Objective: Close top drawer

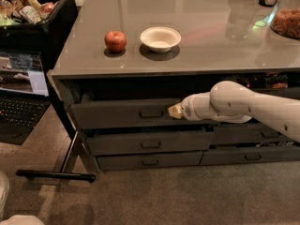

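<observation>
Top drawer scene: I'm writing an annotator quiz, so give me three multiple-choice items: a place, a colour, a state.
1. Where is the gripper?
A) out of view
B) at the top drawer front, right of its handle
C) at that front, left of the handle
2. What colour is the apple?
A) green
B) yellow
C) red
3. How is the top drawer?
A) partly open
B) fully shut
C) taken out
Answers: 1 B, its tip is at the front panel beside the handle; 2 C, it is red; 3 A, its front stands out with a dark gap above.
</observation>
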Controlling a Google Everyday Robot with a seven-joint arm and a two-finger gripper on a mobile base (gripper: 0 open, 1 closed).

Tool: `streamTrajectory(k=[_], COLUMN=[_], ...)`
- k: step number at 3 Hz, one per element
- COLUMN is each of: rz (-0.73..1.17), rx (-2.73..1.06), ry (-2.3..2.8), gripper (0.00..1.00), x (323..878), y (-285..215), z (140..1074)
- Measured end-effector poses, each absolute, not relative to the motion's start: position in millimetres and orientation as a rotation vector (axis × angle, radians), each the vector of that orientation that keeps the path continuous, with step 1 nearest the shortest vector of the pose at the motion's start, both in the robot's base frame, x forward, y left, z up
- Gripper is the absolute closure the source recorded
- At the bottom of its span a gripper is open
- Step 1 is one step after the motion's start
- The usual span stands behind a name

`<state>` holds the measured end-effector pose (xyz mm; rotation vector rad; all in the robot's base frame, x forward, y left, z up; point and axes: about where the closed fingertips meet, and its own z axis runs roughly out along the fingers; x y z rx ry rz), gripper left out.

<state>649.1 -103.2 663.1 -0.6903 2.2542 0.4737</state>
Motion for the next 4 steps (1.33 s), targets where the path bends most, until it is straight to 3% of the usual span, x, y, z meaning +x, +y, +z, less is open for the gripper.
streamTrajectory(k=[4], rz=[0.511], rx=[-0.592], ry=[2.193], gripper=[1.00], x=[685], y=[-90], z=[659])
